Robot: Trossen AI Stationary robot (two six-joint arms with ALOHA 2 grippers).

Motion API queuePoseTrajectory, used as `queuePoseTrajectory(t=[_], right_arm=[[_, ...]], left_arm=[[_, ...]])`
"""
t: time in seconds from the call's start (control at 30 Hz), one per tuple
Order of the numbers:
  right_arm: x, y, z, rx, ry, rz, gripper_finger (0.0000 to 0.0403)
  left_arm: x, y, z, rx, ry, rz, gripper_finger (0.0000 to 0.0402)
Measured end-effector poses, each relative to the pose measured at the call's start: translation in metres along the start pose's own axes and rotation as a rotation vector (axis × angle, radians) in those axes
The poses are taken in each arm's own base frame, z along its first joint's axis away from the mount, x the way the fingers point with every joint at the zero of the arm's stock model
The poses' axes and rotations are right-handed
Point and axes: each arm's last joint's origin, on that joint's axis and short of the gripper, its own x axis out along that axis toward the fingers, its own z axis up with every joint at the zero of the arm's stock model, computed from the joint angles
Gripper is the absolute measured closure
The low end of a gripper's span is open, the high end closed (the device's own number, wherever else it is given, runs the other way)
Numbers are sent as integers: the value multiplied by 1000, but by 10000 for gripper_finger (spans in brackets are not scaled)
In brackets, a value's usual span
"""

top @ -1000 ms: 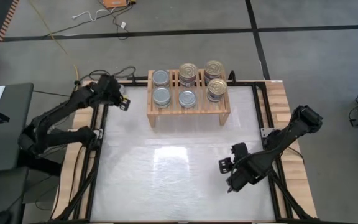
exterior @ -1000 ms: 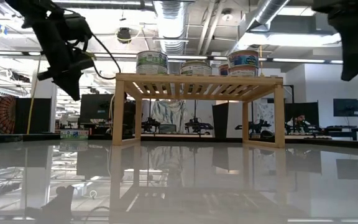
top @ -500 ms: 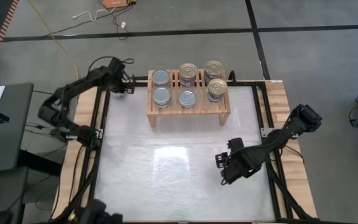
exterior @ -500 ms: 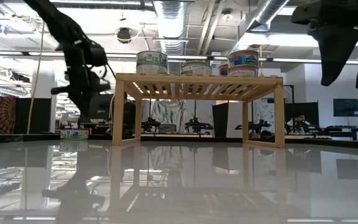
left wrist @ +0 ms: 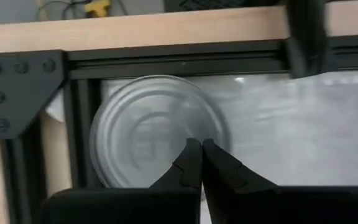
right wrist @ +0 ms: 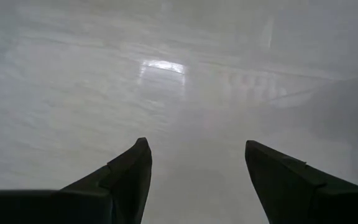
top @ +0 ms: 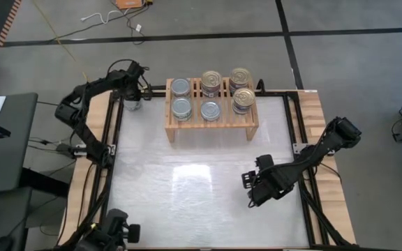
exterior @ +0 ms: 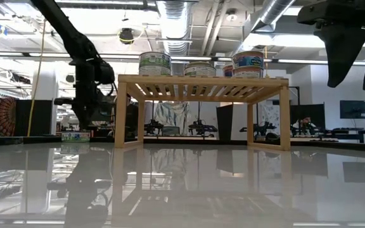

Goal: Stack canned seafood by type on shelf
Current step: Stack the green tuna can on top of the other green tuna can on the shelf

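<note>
White tabletop, wooden shelf (top: 211,120) at its far edge: 1 loose tin waits off the shelf's left end.

Stacked tins fill 6 spots on the slatted top, silver-topped ones such as the silver-topped tin (top: 181,108) toward its left end and gold pull-ring tins (top: 242,100) toward its right. The last silver-topped can (left wrist: 157,132) stands on the table just beyond the shelf's left leg, tucked into the frame corner. The left gripper (left wrist: 201,160) hangs directly above that can with its fingers pinched together, empty, so it looks as if they must spread before they can straddle the lid. The right gripper (right wrist: 194,167) hovers well in front of the shelf's right end, fingers spread wide over bare table, holding nothing; the left arm is clearly the nearer one.
</note>
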Motion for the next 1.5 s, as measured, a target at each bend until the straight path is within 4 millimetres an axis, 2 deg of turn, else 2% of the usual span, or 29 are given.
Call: queuePoseTrajectory(t=[0.33, 0.53, 0.83, 1.07, 1.23, 1.33, 1.5], right_arm=[[0, -1, -1, -20, 7, -1, 122], [-2, -2, -4, -53, 11, 3, 122], [-5, -5, -11, -107, 12, 12, 122], [-8, -8, -18, -140, 13, 23, 122], [-11, -12, -26, -171, 15, 36, 122], [-13, -15, -30, -187, 16, 44, 122], [-15, -18, -35, -213, 17, 54, 122]], left_arm=[[19, -9, -8, 35, 48, 147, 401], [20, -8, -14, 46, 105, 150, 401], [15, -24, -33, 41, 251, 78, 401], [6, -40, -56, 64, 365, 112, 401], [-4, -50, -77, 79, 368, 110, 401], [-7, -46, -93, 53, 368, 79, 401], [-14, -28, -126, -54, 359, 10, 401]])
